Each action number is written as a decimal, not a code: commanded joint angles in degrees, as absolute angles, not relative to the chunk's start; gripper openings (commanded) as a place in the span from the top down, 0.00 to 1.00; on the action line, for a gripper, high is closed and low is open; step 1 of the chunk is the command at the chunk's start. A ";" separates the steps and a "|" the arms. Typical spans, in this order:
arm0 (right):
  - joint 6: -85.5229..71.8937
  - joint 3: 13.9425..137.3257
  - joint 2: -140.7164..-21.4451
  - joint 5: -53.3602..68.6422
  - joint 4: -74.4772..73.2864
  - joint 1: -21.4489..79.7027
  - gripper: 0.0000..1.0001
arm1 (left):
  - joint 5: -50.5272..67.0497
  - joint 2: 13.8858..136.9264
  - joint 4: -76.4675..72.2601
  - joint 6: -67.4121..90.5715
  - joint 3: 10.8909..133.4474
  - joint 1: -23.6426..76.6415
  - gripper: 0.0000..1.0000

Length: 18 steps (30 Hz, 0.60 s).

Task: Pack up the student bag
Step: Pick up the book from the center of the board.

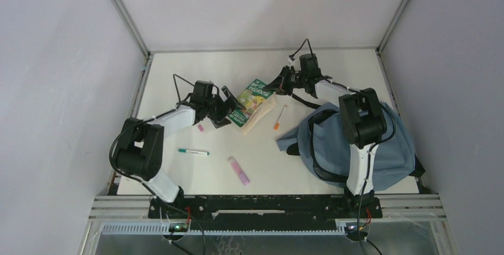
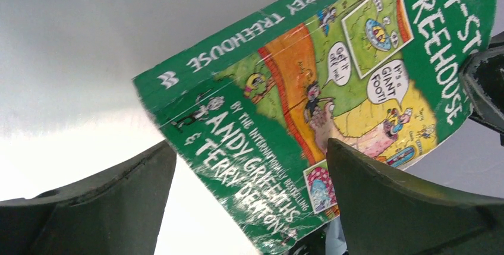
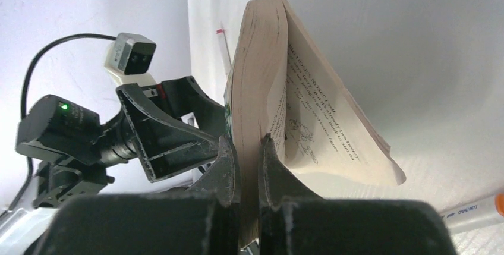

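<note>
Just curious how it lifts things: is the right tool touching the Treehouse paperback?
Touching. The right wrist view shows the right tool pinched shut on pages of the Treehouse paperback.

Open: far-left table (image 1: pixel 190 71) | Blocked: book (image 1: pixel 254 101) ctr, student bag (image 1: pixel 392 148) near-R | marker (image 1: pixel 280 117) gap prob. tight

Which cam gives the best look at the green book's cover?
Left wrist: the book fills the frame, cover title and authors readable. Top external shows it small, cover detail lost. Right wrist shows only page edges and an open page, pinched in the right tool.
</note>
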<state>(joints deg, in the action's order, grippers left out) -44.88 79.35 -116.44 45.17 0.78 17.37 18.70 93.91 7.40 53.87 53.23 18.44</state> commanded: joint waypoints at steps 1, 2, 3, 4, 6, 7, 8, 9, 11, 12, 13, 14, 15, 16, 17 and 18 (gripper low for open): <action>-51.61 79.50 -115.09 50.72 9.77 16.64 1.00 | 20.47 89.10 3.85 54.06 49.32 17.38 0.00; -51.55 79.51 -114.93 50.79 9.76 16.47 1.00 | 20.47 88.16 3.99 53.53 48.59 16.87 0.00; -51.59 79.58 -114.80 51.06 9.87 16.30 1.00 | 20.48 87.19 3.93 53.08 47.82 16.42 0.00; -51.64 79.56 -114.70 51.40 10.04 16.13 1.00 | 20.60 86.25 3.94 52.41 47.21 16.09 0.00; -51.66 79.52 -114.53 51.80 9.94 15.64 1.00 | 20.70 84.82 4.00 51.27 45.97 15.62 0.00; -51.82 79.55 -114.45 52.34 10.19 15.45 1.00 | 20.66 84.28 3.64 50.91 45.44 15.52 0.00; -52.09 79.54 -114.63 52.95 10.57 15.25 1.00 | 20.70 84.08 3.03 50.78 44.92 15.35 0.00; -52.42 79.52 -114.78 53.56 11.01 15.13 1.00 | 21.17 84.22 2.18 51.03 44.43 15.11 0.00; -53.45 79.33 -115.14 54.69 12.21 14.88 1.00 | 23.18 84.98 -0.64 51.80 43.44 14.55 0.00; -54.53 79.03 -115.28 55.39 13.48 14.74 1.00 | 23.96 85.27 -3.08 52.11 42.85 14.33 0.00; -55.89 78.42 -115.42 56.24 15.14 14.58 1.00 | 24.44 85.33 -4.96 52.27 42.22 14.18 0.00; -57.49 77.80 -115.58 57.11 17.38 14.37 1.00 | 24.96 85.46 -6.52 52.22 41.74 14.08 0.00; -59.22 77.17 -115.77 57.92 19.80 14.19 1.00 | 25.63 85.90 -7.97 52.09 41.33 14.00 0.00; -61.02 76.47 -115.97 58.83 22.12 13.97 1.00 | 26.19 86.33 -9.97 52.08 40.85 13.90 0.00; -62.68 75.94 -116.25 59.68 24.58 13.81 1.00 | 27.21 86.83 -12.38 52.42 40.17 13.89 0.00; -64.37 75.54 -116.65 60.40 26.77 13.72 1.00 | 28.18 87.38 -15.18 53.30 39.44 13.89 0.00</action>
<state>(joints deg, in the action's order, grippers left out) -54.50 76.25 -116.57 52.95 12.86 14.28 23.79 86.24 -3.77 52.99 41.63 14.26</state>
